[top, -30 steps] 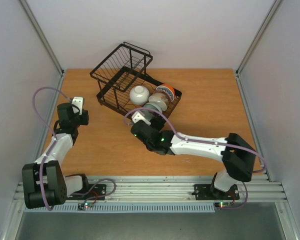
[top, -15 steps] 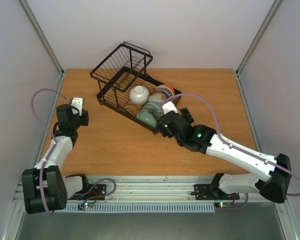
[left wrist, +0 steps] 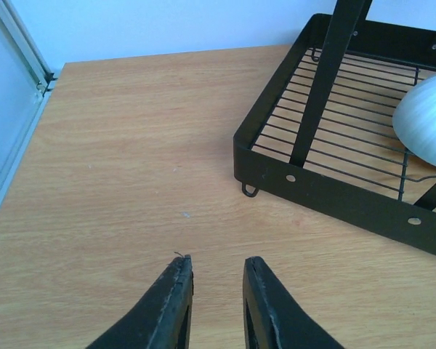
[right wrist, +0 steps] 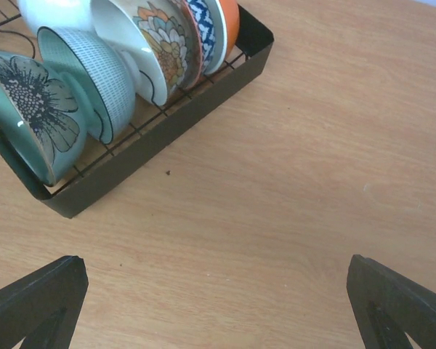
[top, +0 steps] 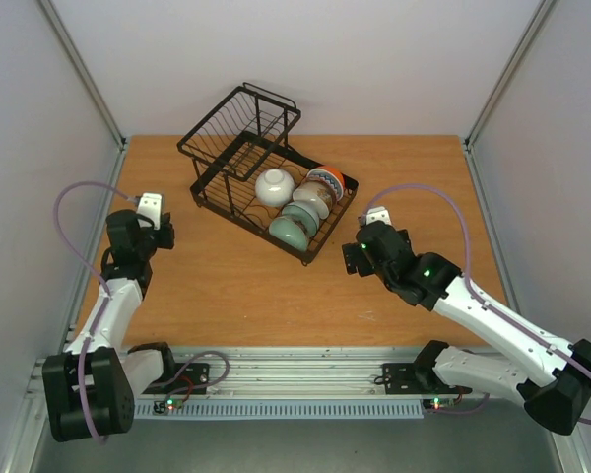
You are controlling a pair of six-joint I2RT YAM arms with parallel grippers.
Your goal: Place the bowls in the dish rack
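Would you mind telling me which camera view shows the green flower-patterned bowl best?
The right wrist view: the green flower-patterned bowl sits close, its pattern plain, at the dish rack's end. Top external shows it small, pattern unreadable; left wrist misses it.

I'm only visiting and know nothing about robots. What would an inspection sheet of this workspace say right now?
Surface: light brown wood-grain tabletop, flat.
Job's things: black wire dish rack holds a white round bowl and a row standing on edge: teal flowered bowl, teal grid-patterned bowl, cream floral bowl, orange-rimmed bowl. No bowl seen outside the rack.
Clutter: nothing seen.
Grippers: left gripper narrowly open, empty; right gripper wide open, empty.
Cables: purple left-arm cable and purple right-arm cable loop free, off the rack.
Surroundings: pale walls, metal corner posts, metal rail at the near edge.
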